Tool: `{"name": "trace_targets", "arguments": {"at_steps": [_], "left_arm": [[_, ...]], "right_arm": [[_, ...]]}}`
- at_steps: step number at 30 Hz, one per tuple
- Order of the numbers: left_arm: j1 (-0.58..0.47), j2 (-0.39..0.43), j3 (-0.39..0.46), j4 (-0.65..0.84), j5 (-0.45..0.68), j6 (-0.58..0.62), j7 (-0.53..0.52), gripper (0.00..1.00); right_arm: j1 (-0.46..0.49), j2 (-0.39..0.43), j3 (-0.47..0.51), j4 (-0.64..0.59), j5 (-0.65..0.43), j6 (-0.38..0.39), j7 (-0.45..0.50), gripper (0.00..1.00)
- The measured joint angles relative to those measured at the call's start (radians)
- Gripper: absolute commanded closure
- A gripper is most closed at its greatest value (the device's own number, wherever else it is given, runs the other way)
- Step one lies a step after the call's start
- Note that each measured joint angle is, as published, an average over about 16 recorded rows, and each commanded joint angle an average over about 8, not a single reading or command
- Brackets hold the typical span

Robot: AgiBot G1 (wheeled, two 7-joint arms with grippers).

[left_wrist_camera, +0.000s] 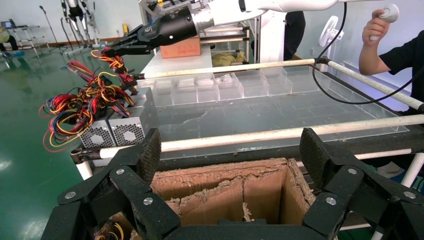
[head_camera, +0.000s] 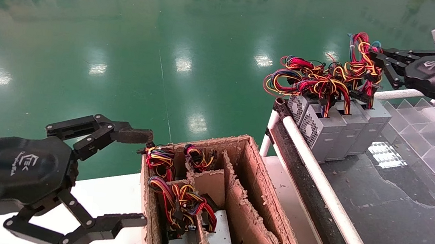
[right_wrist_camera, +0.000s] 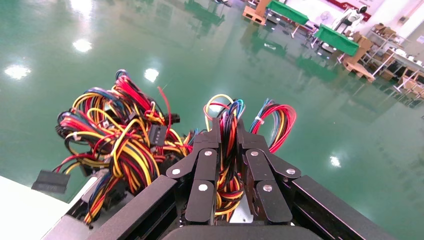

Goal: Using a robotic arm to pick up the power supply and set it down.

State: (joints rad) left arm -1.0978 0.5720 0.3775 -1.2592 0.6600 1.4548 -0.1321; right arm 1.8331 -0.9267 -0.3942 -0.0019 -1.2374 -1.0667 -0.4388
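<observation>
Here we have the conveyor table [head_camera: 393, 221] on our right, with four grey power supplies [head_camera: 338, 126] standing in a row against its white rail [head_camera: 317, 177]. Our right gripper [head_camera: 381, 60] sits over the row's far end, its jaws pinched narrow on the wire bundle [right_wrist_camera: 227, 145] of the end supply; the right wrist view shows red and yellow wires squeezed between the fingers [right_wrist_camera: 202, 165]. We judge the step to be the set-down: the supply appears to rest on the table, so the next move calls for opening the jaws and lifting clear without snagging loose wires. The tangled looms [head_camera: 315, 79] of the neighbouring units lie just beside the grip and could catch.

On our left, the cardboard box [head_camera: 242, 197] with dividers holds more supplies [head_camera: 189, 236], wires uppermost. Our left gripper [head_camera: 134, 178] hovers beside its near wall, jaws spread wide and empty. A person [left_wrist_camera: 395, 50] stands beyond the table holding a controller.
</observation>
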Motion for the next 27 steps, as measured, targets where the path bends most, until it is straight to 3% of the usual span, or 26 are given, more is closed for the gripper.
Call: {"name": "trace_targets", "arguments": {"at_steps": [8,27], "left_arm": [[0.0,0.0,0.0,0.0,0.0,0.0,0.0,0.0],[0.0,0.0,0.0,0.0,0.0,0.0,0.0,0.0]], "right_arm": [[-0.011,-0.015,0.003,0.0,0.004,0.018,-0.008,0.02],[-0.009,0.005,0.011,0.003,0.015,-0.025,0.006,0.0]]}}
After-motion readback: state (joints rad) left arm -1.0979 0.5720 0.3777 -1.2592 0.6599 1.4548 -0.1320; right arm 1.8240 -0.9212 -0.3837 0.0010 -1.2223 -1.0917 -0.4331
